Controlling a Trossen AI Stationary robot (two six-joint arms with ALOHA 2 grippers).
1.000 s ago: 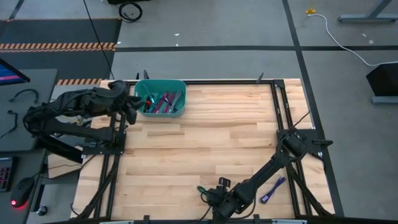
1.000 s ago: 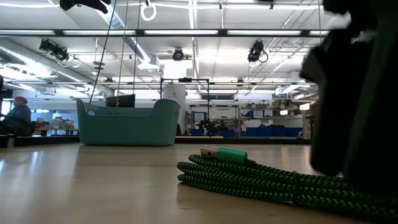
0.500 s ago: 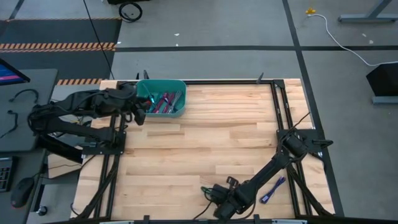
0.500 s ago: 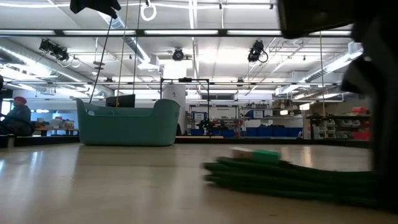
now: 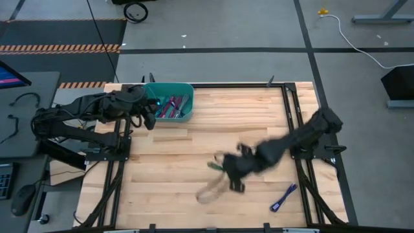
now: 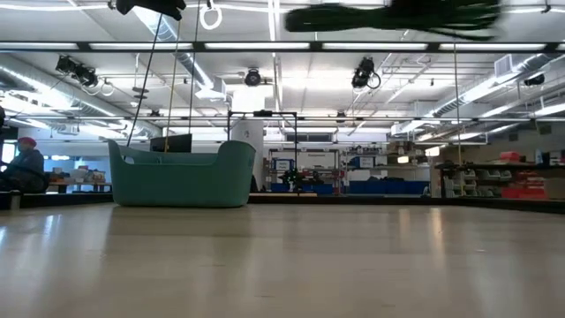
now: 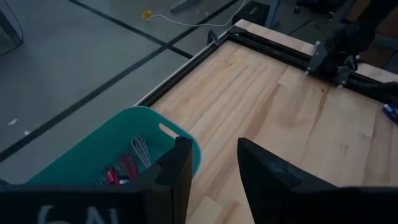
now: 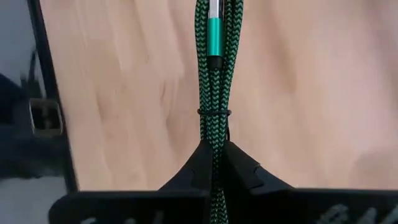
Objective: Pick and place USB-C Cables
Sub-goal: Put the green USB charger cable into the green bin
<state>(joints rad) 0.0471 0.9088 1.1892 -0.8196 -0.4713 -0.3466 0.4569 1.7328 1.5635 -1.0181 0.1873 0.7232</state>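
Observation:
My right gripper is shut on a green braided USB-C cable bundle, which hangs high over the middle of the table and shows blurred at the top of the low view. A purple cable lies flat on the wood near the front right corner. Several purple, magenta and red cables lie in the teal bin at the far left. My left gripper hovers open just beside the bin's near left side, with nothing between its fingers. My right gripper pinches the green bundle between its two fingers just behind the black tie. The fingers lie along the bundle. Its green plug end sticks out ahead of the fingertips. The bundle is lifted clear of the table, about level in the low view.
A black metal frame runs around the wooden table top, and the right arm's base stands at the right edge. A wide stretch of bare wood lies between the bin and the held cable. A person sits far off in the room.
My right gripper has shut on the green bundle at the table's near edge. It has then risen and swung toward the table's middle, lifting the bundle clear. My left gripper has edged toward the bin.

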